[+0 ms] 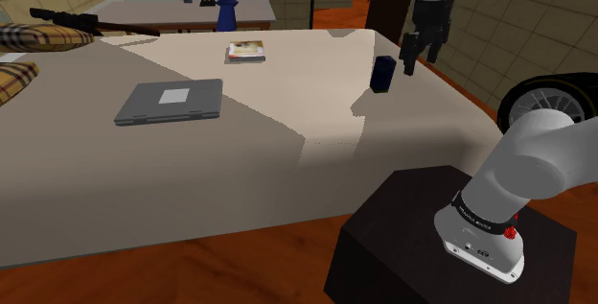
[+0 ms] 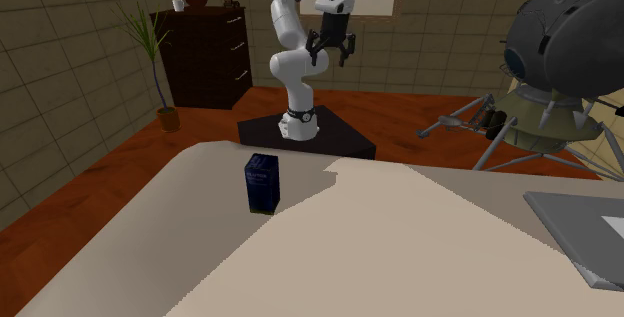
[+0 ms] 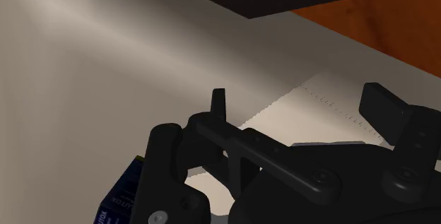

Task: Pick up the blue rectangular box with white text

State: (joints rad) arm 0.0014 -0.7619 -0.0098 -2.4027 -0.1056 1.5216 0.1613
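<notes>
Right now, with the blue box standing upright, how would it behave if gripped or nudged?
The blue box stands tall on a narrow base, so a high nudge would probably tip it. Its flat sides look rigid, likely giving the open fingers firm purchase.

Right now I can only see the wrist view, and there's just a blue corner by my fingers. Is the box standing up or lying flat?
Observer: Standing up. The second exterior view shows the blue box upright on the beige surface.
Operator: Am I touching it?
Observer: No. In the shoulder view the gripper hangs open above the box, a little to that view's right, apart from it.
Operator: Is anything else close by?
Observer: The grey laptop lies well away from the box, toward the shoulder view's left.
</notes>
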